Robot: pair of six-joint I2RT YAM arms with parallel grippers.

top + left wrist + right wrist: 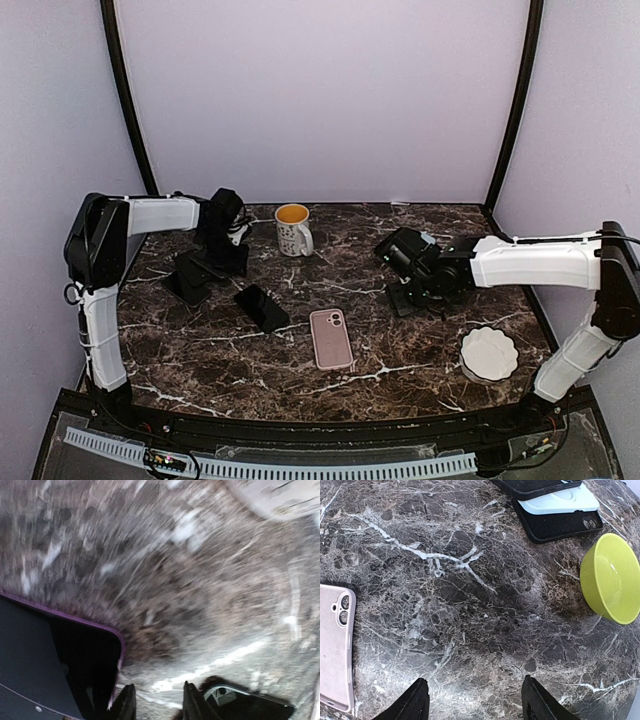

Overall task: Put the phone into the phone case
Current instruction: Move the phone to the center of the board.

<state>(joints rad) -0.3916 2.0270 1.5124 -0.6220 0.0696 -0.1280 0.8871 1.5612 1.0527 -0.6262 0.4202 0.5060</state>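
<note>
Since the phone (262,307) lies flat and loose on the marble table (410,345), just left of the pink phone case (331,339), both arms appear to be posed low over the surface for a pickup rather than carrying anything. The left gripper (156,706) hangs near the phone, its fingers set at a narrow gap over bare stone with nothing between them. Its wrist view is smeared, so the dark, purple-edged slab at the left may be another case, though I cannot be sure. The right gripper (475,704) is spread wide and empty, with the case off to its left. The phone is a glossy black slab with rounded corners. The case looks matte and soft, its camera cutout at the far end. The veined stone looks slick, so I judge the thin phone will be awkward to pinch up.
</note>
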